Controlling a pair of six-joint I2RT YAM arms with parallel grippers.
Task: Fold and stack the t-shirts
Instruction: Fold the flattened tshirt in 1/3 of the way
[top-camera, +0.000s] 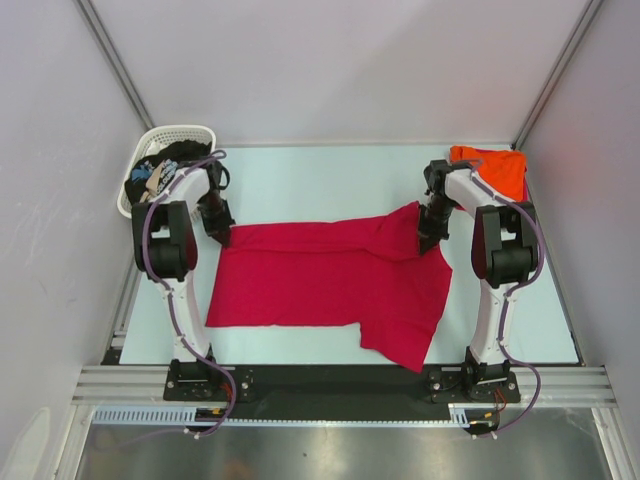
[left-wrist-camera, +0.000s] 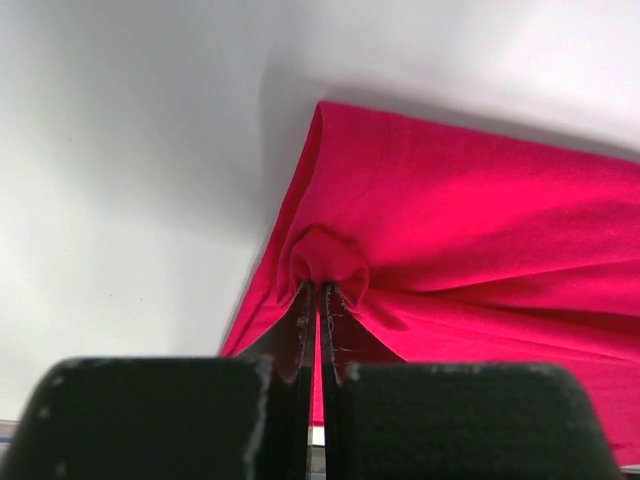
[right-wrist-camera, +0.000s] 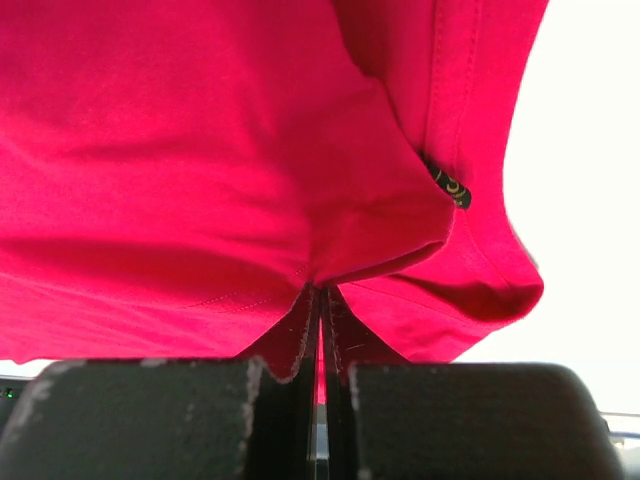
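Note:
The crimson-red t-shirt (top-camera: 330, 285) lies spread across the middle of the table, a sleeve hanging toward the front right. My left gripper (top-camera: 220, 236) is shut on its far left corner; the pinched red cloth (left-wrist-camera: 420, 240) bunches at the fingertips in the left wrist view. My right gripper (top-camera: 428, 243) is shut on its far right edge; the red cloth (right-wrist-camera: 200, 150) with a small dark label (right-wrist-camera: 450, 187) fills the right wrist view. The orange t-shirt (top-camera: 495, 168) lies folded at the far right corner. The black printed t-shirt (top-camera: 158, 172) sits in the basket.
A white lattice basket (top-camera: 196, 133) stands at the far left corner beside the left arm. White walls enclose the table on three sides. A black rail (top-camera: 330, 378) with the arm bases runs along the near edge.

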